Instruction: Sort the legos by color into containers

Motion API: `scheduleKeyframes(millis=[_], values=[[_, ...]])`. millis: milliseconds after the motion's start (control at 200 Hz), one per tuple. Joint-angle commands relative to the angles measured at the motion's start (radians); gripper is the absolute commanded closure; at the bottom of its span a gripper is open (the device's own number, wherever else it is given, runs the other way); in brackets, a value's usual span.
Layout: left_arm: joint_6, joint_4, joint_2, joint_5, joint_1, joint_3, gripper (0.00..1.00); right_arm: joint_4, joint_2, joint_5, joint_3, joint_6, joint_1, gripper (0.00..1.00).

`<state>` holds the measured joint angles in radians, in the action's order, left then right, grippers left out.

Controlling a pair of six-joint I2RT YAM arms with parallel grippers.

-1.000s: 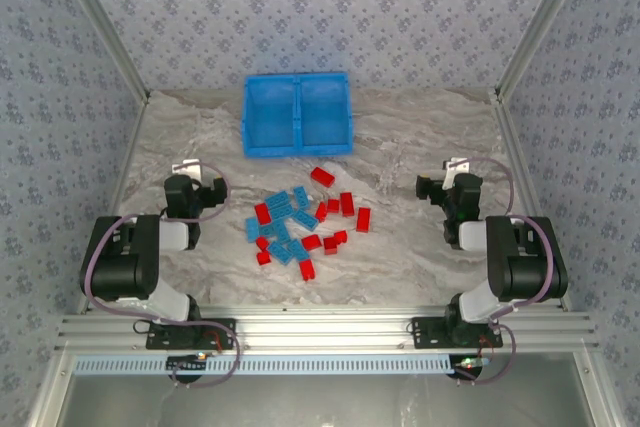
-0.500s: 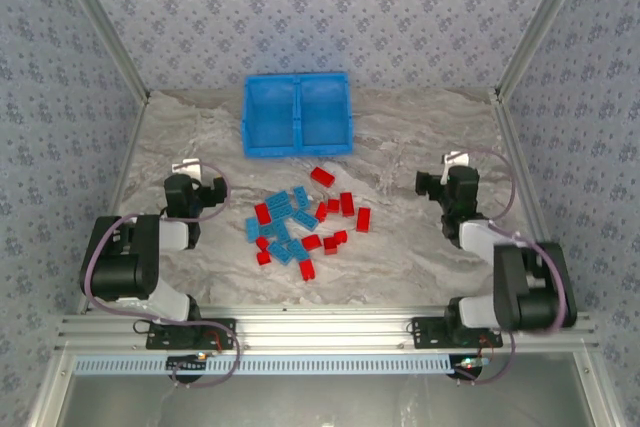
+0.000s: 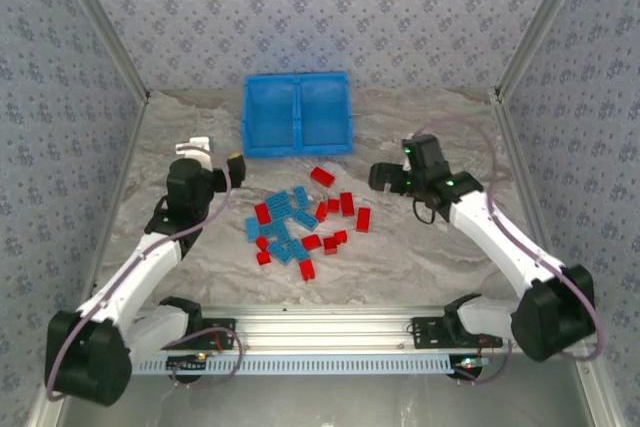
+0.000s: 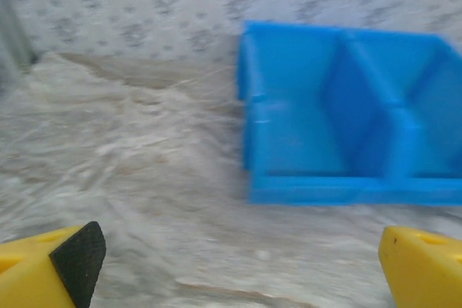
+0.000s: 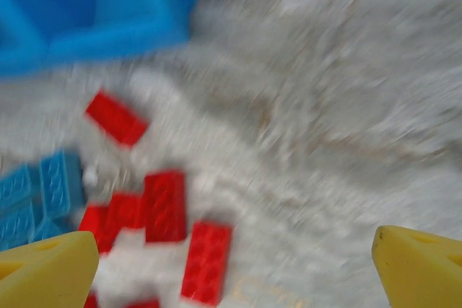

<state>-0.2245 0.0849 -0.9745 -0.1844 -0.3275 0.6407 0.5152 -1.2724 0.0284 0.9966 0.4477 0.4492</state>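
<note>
Lab-style robot test cell: grey marble-pattern tabletop [image 3: 420, 267] boxed by grey floral-print wall panels [image 3: 300, 7], silver aluminium extrusion rail [image 3: 330, 329] along near edge carrying two white-and-black robot arms [image 3: 150, 265].

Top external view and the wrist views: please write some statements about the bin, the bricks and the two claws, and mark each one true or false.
1. Both compartments of the bright blue rectangular plastic bin are empty. True.
2. The left claw holds a brick. False: it is open, with nothing between its fingers, and it faces the bin.
3. The small red and light blue plastic bricks lie mixed together on the marble-patterned table, between the two arms. True.
4. The right claw is shut. False: it is open and holds nothing.
5. The bin stands nearer to the arm bases than the bricks do. False: it stands beyond the bricks, at the far side of the table.
</note>
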Motion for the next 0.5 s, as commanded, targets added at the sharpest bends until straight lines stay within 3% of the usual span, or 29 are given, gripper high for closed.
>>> scheduleKeyframes(millis=[0,115,260,375,495], values=[[-0.122,-0.419,0.059,-0.018,-0.146,0.145,0.01,0.186,-0.097,-0.004,0.105,0.006,0.095,0.00],[-0.140,-0.662,0.046,0.049,-0.258,0.312,0.01,0.221,-0.215,0.085,0.165,-0.014,0.151,0.00],[0.000,-0.937,-0.049,0.318,-0.294,0.504,0.01,0.236,-0.325,0.144,0.171,0.049,0.152,0.00],[0.175,-1.076,-0.096,0.335,-0.303,0.578,0.01,0.201,-0.387,0.131,0.141,0.081,0.168,0.00],[0.310,-1.027,-0.068,0.344,-0.303,0.561,0.01,0.151,-0.437,0.113,0.107,0.099,0.182,0.01]])
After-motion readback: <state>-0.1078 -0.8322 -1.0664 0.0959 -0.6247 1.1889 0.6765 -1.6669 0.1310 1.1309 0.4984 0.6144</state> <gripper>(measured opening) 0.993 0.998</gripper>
